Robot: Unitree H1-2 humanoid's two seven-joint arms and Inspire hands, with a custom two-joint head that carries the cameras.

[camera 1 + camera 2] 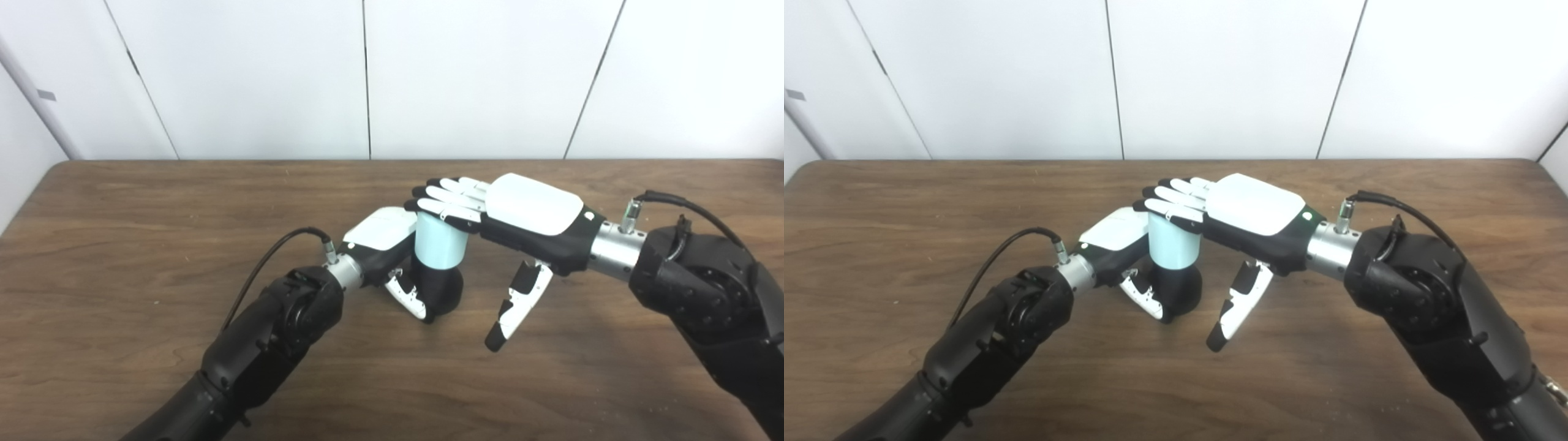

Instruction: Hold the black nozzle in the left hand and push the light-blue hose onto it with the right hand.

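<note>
We are working at a dark wooden desk [122, 245] with a visible grain, and white wall panels [257, 73] divided by thin dark seams are standing just behind its far edge. The desk's far-left corner is showing rounded in both views, and the right eye view is also catching a little of the far-right corner.

Near the middle of the desk the black nozzle [442, 286] is standing upright on its wide base, with the light-blue hose [438, 240] sitting as a short sleeve on top of it. Our left hand [392, 254] is wrapping the nozzle from the left side, its thumb [409, 295] curling across the front of the base, so this hand is closed around the nozzle. Our right hand [1237, 214] is lying flat and palm-down, its fingers [1176, 201] stretched straight and resting on the hose's top rim; its thumb [1234, 306] is hanging downward, apart from the hose and nozzle, above the bare wood. This hand is gripping nothing, only pressing from above with spread, extended fingers.

Broad bare wood is lying all around: toward the left edge, the right edge and the near edge, with only our two dark forearms crossing it.

The left eye view is showing a small grey tag [46, 95] on the far-left wall strip. Whether the left hand's far-side fingers are touching the hose, we cannot tell from either view.
</note>
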